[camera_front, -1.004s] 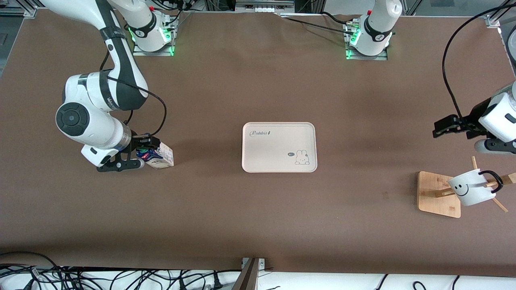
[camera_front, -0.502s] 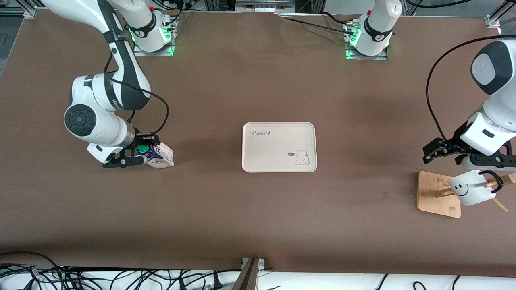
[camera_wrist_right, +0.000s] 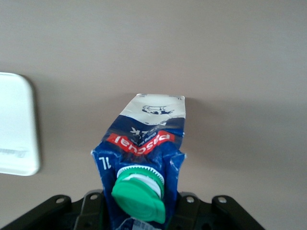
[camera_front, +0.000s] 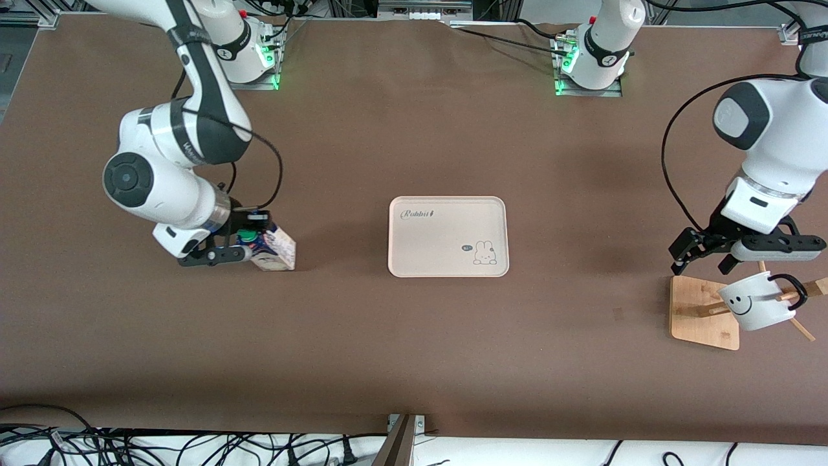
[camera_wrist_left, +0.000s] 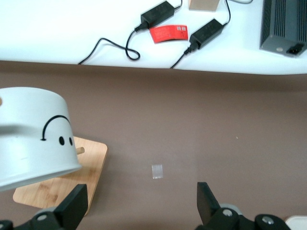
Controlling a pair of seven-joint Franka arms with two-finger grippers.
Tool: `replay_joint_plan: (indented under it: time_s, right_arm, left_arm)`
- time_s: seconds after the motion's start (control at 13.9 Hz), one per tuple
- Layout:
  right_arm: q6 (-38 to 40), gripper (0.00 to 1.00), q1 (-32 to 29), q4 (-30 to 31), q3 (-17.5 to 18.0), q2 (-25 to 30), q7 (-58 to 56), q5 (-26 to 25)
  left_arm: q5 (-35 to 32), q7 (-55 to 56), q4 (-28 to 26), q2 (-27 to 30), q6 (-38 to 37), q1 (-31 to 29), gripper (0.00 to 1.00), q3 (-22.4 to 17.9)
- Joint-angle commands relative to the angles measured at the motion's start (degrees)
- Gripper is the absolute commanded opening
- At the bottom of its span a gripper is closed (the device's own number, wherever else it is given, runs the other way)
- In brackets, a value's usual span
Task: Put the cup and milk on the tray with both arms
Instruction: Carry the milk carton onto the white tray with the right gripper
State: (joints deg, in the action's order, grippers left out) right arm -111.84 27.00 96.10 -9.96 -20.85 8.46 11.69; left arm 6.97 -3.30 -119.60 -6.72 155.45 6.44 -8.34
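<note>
Nearest the front camera, at my left arm's end of the bench (camera_front: 414,362), the smiley mug (camera_front: 753,305) hangs mouth-down and tilted on a peg of the bamboo mug rack (camera_front: 704,312), its black handle (camera_front: 793,290) looped over the peg. My left gripper (camera_front: 700,249) hovers well above the rack base beside the mug, jaws spread wide and holding nothing; in the left wrist view the mug (camera_wrist_left: 33,139) fills 1 corner, off the line between my fingertips (camera_wrist_left: 74,203). To do this well, I judge I should shift sideways until the mug wall sits between the jaws, close, then draw it off along the peg, not straight up. A little farther back, the Rabbit tray (camera_front: 447,236) lies bare mid-bench. At my right arm's end, my right gripper (camera_front: 240,244) is clamped on the blue gable of the milk carton (camera_front: 275,248), which leans; its base looks at or just off the bench. I should carry it level to the tray, leaving room for the mug.
</note>
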Motion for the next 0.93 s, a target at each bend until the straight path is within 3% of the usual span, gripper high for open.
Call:
replay_joint_plan:
  time_s: [0.0, 0.22, 0.36, 0.65, 0.86]
  right_arm:
    - [1.7, 0.34, 7.7, -7.1, -0.1, -3.6, 10.1, 3.2]
    - [1.0, 0.35, 15.0, -16.1, -0.1, -10.2, 21.0, 4.7]
    - [0.8, 0.35, 19.0, -19.2, -0.2, -13.6, 26.2, 4.7]
    - [-2.0, 0.36, 21.1, -18.9, -0.1, -15.5, 27.7, 4.7]
    - [-3.2, 0.36, 21.8, -18.9, -0.1, -16.5, 28.2, 4.8]
  left_arm:
    - [0.8, 0.1, -8.6, 5.7, 7.8, 0.1, 1.00, 0.0]
    - [5.2, 1.2, -10.2, 6.2, 10.4, -0.7, 1.00, -0.4]
    - [10.4, 1.5, -13.5, 6.2, 16.5, -0.9, 1.00, -0.4]
    - [10.5, 1.5, -20.7, 5.9, 30.8, -0.6, 1.00, -0.2]
    - [10.6, 1.6, -21.5, 3.7, 37.9, -0.4, 1.00, -0.1]
